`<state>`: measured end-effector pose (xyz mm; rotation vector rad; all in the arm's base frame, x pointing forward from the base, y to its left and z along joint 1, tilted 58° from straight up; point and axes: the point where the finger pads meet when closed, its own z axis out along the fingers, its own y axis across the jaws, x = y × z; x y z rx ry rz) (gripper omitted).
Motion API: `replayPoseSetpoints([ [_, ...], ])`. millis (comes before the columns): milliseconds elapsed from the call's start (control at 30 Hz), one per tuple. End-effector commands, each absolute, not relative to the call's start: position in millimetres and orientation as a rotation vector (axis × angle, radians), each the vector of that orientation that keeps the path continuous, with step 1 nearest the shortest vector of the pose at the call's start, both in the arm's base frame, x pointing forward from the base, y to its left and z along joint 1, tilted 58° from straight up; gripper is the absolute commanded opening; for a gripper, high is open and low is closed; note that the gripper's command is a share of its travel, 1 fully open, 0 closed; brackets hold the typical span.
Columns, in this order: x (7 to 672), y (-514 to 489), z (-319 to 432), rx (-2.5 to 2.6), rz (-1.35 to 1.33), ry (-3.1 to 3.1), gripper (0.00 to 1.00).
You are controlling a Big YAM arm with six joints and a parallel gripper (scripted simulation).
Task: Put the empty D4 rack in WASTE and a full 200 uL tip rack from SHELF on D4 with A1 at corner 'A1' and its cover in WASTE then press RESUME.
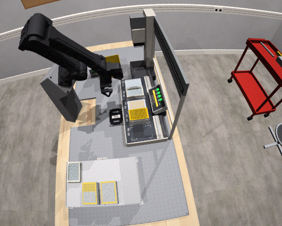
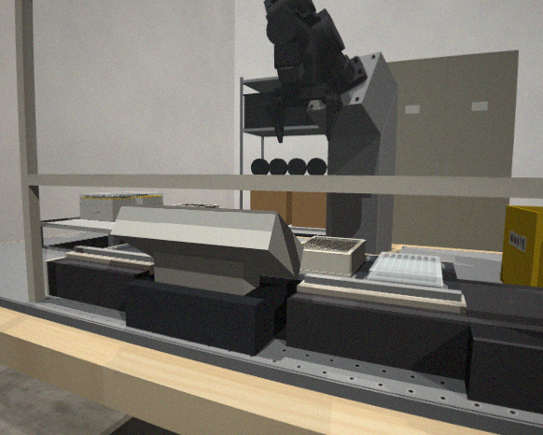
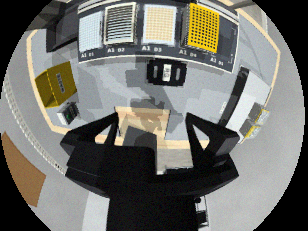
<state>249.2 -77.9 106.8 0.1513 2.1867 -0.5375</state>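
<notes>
My gripper (image 1: 106, 91) is open and empty. It hangs above the mat between the arm's base and the deck, and also shows in the side view (image 2: 304, 122) and the wrist view (image 3: 155, 136). The yellow tip rack (image 1: 138, 114) sits uncovered on D4, also in the wrist view (image 3: 203, 26). The yellow waste bin (image 1: 112, 59) stands behind the gripper, at the right in the side view (image 2: 531, 245). The shelf (image 1: 102, 180) holds a white rack (image 1: 73, 171) and two yellow-rimmed racks (image 1: 89, 193) (image 1: 108, 191). The black spare nest (image 1: 116, 118) lies beside the deck.
D1 holds a clear plate (image 1: 133, 83), D2 a reservoir (image 1: 135, 92), D3 a beige plate (image 1: 136, 104); D5 (image 1: 139, 129) is bare. The panel (image 1: 157, 98) shows green lights and a yellow strip. It hides D3 and D4 in the side view (image 2: 206, 238). A gantry frame (image 1: 170, 72) runs behind the deck.
</notes>
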Motion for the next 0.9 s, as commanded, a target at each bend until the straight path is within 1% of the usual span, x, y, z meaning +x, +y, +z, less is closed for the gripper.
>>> replayPoseSetpoints([
  [0, 258, -86, 129, 0.253, -0.527, 2.13, 1.0],
  [300, 254, -79, 132, 0.219, -0.518, 2.129, 1.0],
  [733, 234, -133, 147, 0.223, -0.54, 2.144, 1.0],
  [867, 235, -133, 147, 0.223, -0.542, 2.137, 1.0],
])
